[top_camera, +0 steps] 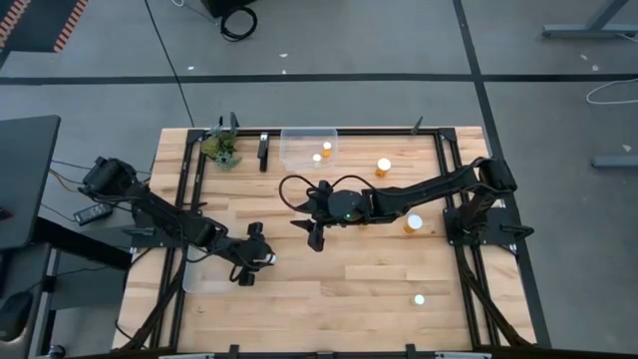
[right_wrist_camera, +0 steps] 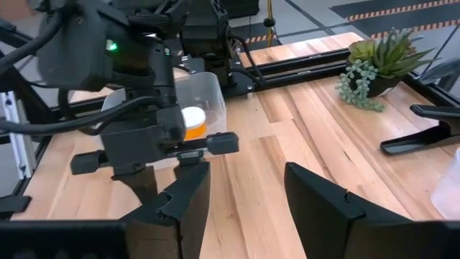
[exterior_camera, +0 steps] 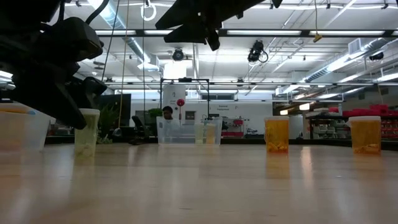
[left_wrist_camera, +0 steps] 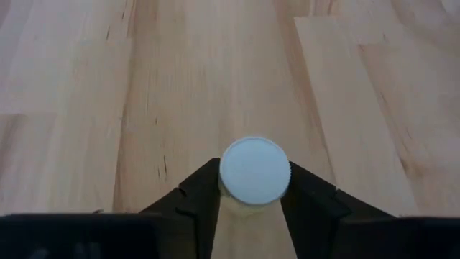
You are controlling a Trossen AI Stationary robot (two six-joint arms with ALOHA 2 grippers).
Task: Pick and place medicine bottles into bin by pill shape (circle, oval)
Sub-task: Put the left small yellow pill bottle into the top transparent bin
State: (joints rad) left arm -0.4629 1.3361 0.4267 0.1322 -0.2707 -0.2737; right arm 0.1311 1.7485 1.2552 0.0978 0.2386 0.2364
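- High view: left gripper low over the wooden table, near the clear bin at the left edge; fingers clamped on a medicine bottle.
- Left wrist view: white cap of that bottle wedged between both dark fingers, touching each.
- Right gripper over the table's middle, fingers apart, nothing between them; seen so in the right wrist view.
- Second clear bin at the far edge, two bottles inside.
- Loose bottles on the right half: one near the far bin, one beside the right arm, one near the front edge.
- Small green plant at the far left corner.
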